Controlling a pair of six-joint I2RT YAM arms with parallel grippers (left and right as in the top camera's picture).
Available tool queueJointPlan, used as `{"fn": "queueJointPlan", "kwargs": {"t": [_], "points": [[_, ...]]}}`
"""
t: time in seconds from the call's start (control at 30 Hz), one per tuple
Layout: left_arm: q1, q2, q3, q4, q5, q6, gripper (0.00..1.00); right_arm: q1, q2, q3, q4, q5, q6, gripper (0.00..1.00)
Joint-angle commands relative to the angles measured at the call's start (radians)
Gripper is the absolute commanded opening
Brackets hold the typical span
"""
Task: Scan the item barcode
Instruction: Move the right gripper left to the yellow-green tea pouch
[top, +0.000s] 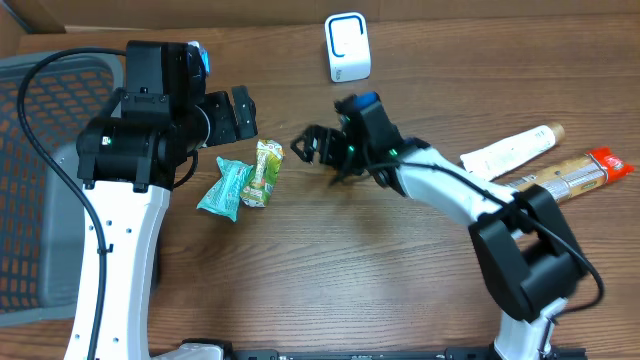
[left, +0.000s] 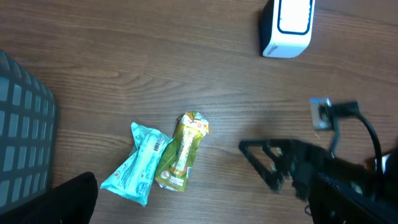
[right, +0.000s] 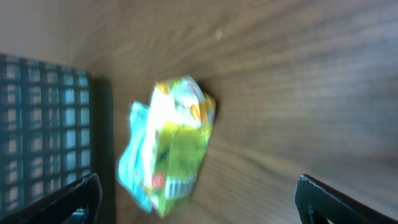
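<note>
On your wooden table (top: 300, 290), a grey mesh basket (top: 35, 170) sits at the left edge. Far over on the right you'll see a cream tube (top: 510, 150) lying at a slant, with a long brown and orange packet (top: 572, 172) just beside it on the near side. A cardboard wall (top: 250, 10) runs along the far edge.
</note>
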Motion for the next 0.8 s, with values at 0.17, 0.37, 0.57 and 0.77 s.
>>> {"fn": "queueJointPlan", "kwargs": {"t": [0.17, 0.37, 0.57, 0.77], "points": [[-0.002, 0.002, 0.01, -0.001, 0.004, 0.011, 1.0, 0.077, 0.153, 0.28, -0.108, 0.184, -0.078, 1.0], [-0.002, 0.002, 0.01, -0.001, 0.004, 0.011, 0.99, 0.165, 0.185, 0.28, -0.116, 0.313, -0.111, 1.0], [-0.002, 0.002, 0.01, -0.001, 0.004, 0.011, 1.0, 0.211, 0.208, 0.28, -0.114, 0.409, -0.115, 1.0], [-0.002, 0.002, 0.01, -0.001, 0.004, 0.011, 1.0, 0.224, 0.251, 0.28, -0.164, 0.436, -0.132, 1.0]]}}
